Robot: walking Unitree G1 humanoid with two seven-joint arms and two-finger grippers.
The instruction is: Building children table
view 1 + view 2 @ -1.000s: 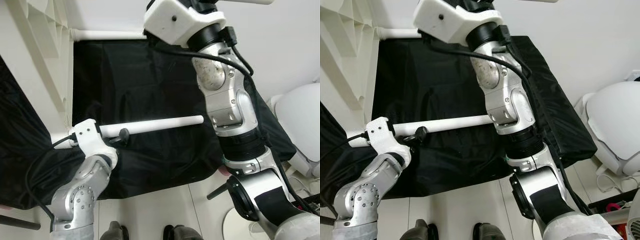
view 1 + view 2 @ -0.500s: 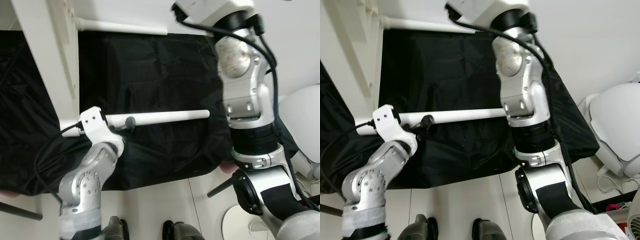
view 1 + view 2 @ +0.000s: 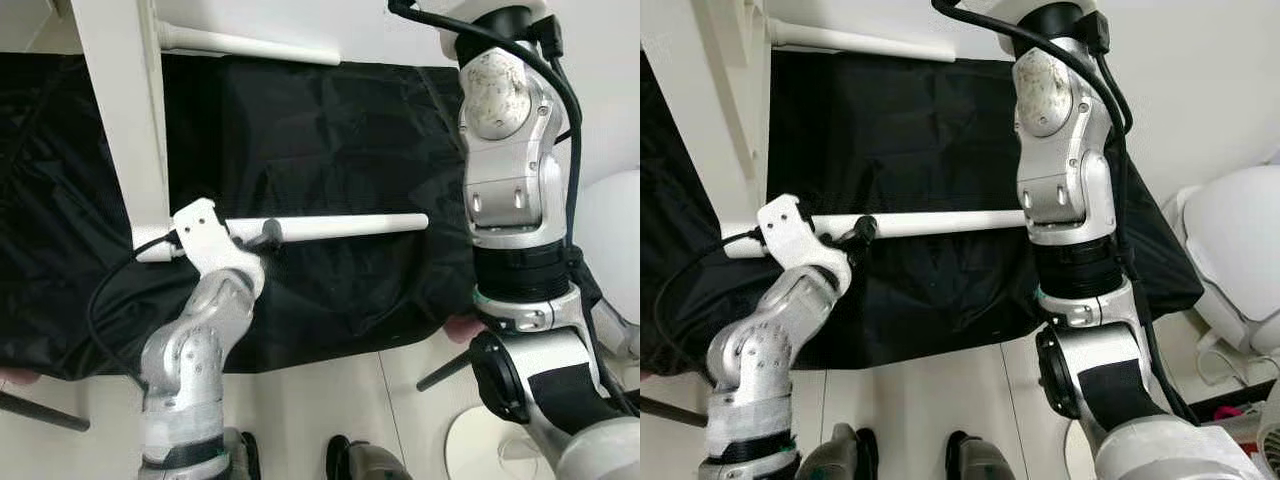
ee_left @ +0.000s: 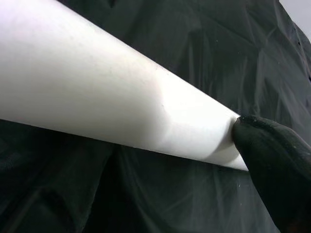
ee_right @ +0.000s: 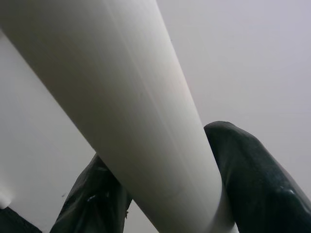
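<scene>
The left gripper (image 3: 268, 234) has its jaws closed around a white table leg (image 3: 345, 226), gripping it near the end where the leg meets the white table top (image 3: 125, 120). That top stands on its edge at the robot's left, above a black sheet (image 3: 330, 130) spread over the work table. The leg runs level from the panel toward the robot's right, its free end hanging over the sheet. In the left wrist view one black fingertip (image 4: 279, 167) presses against the round white leg, with the crumpled sheet behind it. A second white leg (image 3: 250, 44) juts from the panel farther away, also level. The right arm (image 3: 510, 180) reaches up and forward; in the right wrist view the right gripper (image 5: 165, 187) has both black fingers (image 5: 252, 179) clasped on either side of another white leg (image 5: 121, 107), set against a pale wall. A rounded white object (image 3: 1240, 255) sits on the floor at the robot's right.
</scene>
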